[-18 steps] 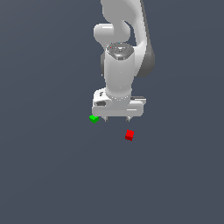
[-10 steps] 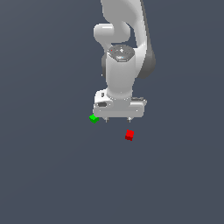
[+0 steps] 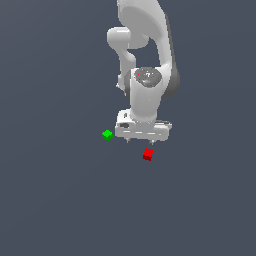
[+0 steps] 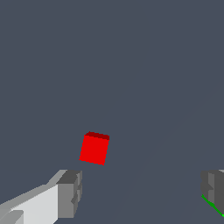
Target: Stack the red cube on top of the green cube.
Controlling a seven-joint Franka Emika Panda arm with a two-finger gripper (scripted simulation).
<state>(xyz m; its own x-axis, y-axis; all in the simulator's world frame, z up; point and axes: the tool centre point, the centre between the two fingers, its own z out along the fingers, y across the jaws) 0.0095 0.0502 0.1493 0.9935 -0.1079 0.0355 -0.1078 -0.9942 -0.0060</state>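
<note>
Here, a plain dark grey floor [image 3: 55, 200] fills the scene. Going from the exterior view's left to its right, the green cube [image 3: 107, 135] comes first, resting on the floor by itself, just beside the left end of the gripper's white body. Next is the white gripper [image 3: 140, 143], hanging from the white arm [image 3: 146, 60] that descends from above, with its fingers pointing down at the floor. Its jaws are spread wide and grasp nothing. The red cube [image 3: 147, 154] sits on the floor just below the gripper's right half, apart from the fingertips and well apart from the green cube.

In the wrist view, the red cube [image 4: 94, 148] lies ahead of the two grey fingertips [image 4: 70, 193], outside the gap between them, nearer one finger. A thin green edge [image 4: 211, 205] shows beside the other finger.
</note>
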